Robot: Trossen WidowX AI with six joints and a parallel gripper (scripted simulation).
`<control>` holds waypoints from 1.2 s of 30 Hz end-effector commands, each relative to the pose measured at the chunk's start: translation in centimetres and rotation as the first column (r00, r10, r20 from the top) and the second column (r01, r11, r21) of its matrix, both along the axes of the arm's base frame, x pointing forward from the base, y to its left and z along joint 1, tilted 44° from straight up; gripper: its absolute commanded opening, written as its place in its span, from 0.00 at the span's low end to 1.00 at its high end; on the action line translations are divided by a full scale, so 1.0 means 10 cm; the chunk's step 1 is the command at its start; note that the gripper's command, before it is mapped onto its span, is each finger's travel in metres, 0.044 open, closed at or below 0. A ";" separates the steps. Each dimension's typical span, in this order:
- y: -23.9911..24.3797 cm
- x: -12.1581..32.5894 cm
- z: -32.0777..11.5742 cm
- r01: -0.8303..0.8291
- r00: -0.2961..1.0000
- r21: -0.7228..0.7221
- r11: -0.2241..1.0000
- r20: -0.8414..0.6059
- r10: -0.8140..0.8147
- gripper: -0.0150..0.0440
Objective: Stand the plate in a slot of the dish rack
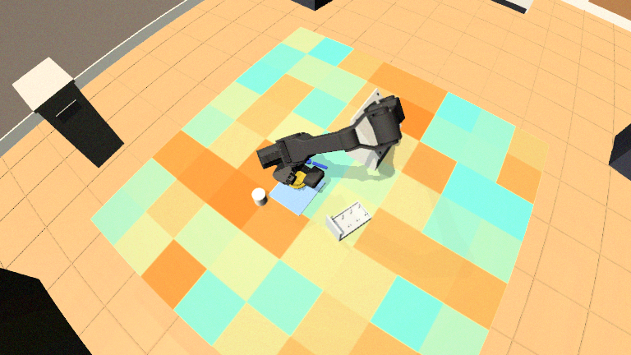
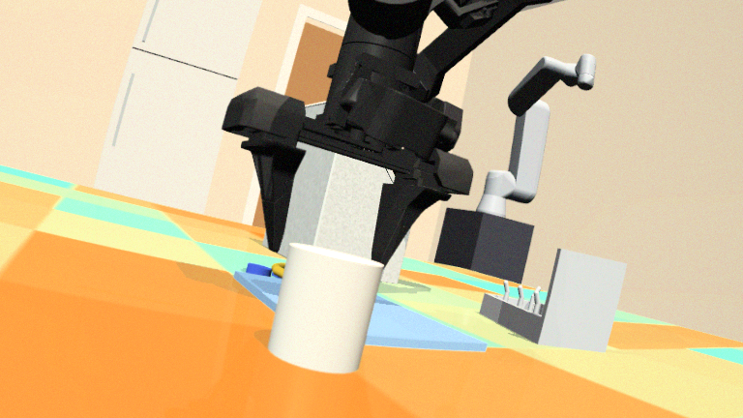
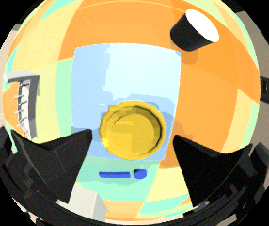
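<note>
Nearby, white cup (image 3: 195,30) beside blue mat (image 3: 129,75); claw (image 3: 133,151) wide, empty over plate (image 3: 134,130).

Round yellow plate (image 3: 134,130) lies flat on pale blue rectangular mat (image 3: 125,82), centred btwn two dark gripper fingers, jaws wide apart, nothing held. Small blue utensil (image 3: 123,175) just off the mat's near edge; white cylindrical cup (image 3: 194,30) sits apart from the mat.
</note>
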State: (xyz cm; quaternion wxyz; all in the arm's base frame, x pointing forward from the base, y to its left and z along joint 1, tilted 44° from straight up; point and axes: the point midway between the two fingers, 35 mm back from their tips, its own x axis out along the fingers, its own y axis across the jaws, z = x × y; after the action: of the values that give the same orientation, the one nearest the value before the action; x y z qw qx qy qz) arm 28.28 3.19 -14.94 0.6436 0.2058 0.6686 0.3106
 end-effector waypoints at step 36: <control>0.01 0.02 -0.05 0.004 1.000 0.004 1.000 -0.015 -0.004 0.55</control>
State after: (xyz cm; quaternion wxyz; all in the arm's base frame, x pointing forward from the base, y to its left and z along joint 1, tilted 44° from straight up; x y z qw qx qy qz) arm 27.55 4.40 -16.30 0.6313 0.2154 0.6767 0.3116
